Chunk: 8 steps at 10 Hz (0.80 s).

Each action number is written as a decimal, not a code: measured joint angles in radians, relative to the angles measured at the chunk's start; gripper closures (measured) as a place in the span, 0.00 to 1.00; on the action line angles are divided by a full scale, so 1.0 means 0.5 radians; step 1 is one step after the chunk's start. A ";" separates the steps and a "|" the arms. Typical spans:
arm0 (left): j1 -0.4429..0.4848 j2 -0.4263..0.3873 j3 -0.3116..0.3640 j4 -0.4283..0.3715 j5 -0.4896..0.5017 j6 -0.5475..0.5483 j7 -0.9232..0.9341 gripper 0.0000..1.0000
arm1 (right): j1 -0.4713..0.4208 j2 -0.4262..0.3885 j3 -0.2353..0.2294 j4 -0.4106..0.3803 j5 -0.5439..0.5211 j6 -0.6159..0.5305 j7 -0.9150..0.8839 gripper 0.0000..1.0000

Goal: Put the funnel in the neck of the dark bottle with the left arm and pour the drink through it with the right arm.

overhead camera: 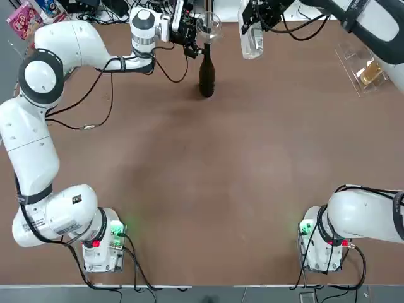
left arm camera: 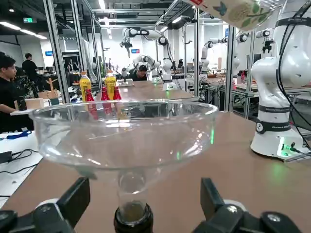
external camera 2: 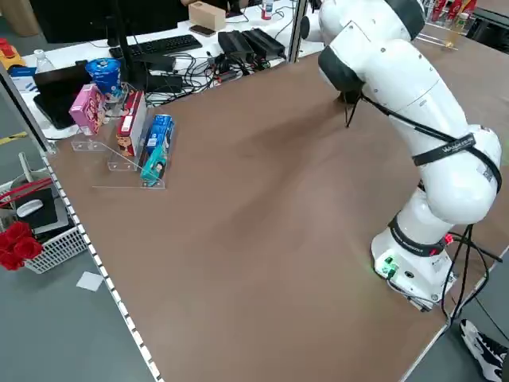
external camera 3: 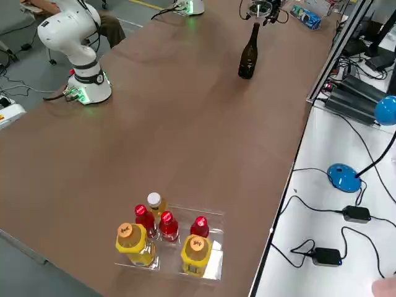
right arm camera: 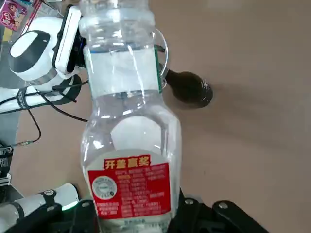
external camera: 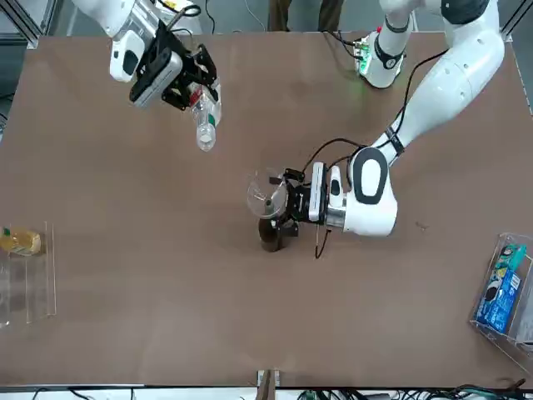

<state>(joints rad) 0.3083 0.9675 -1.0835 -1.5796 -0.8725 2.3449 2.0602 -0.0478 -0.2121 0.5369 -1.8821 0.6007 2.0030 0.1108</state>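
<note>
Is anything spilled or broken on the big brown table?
No, I see no spill or break. The funnel sits level in the dark bottle's neck, and the drink is held in the right jaws.

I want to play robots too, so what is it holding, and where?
The right pincer, out over the table, holds the clear bottle near its red label. The left pincer, open by the funnel, holds nothing.

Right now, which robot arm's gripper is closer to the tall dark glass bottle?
The left one. The left gripper is right around its neck, while the right gripper is off to the bottle's right.
</note>
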 joint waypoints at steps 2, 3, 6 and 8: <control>-0.003 0.005 0.000 0.005 -0.021 0.000 0.001 0.05 | 0.000 0.002 0.046 0.004 -0.041 0.008 0.100 0.56; -0.003 0.009 0.000 0.005 -0.029 0.000 0.001 0.11 | 0.000 0.009 0.078 0.012 -0.087 0.009 0.166 0.56; -0.002 0.013 0.000 0.005 -0.072 0.000 0.001 0.23 | 0.000 0.078 0.199 0.052 -0.237 0.066 0.338 0.56; 0.001 0.019 0.000 0.005 -0.087 -0.002 0.001 0.38 | 0.000 0.150 0.274 0.085 -0.355 0.104 0.438 0.56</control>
<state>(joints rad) 0.3088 0.9772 -1.0835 -1.5773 -0.9161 2.3441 2.0605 -0.0478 -0.1369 0.6739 -1.8394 0.4231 2.0550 0.3299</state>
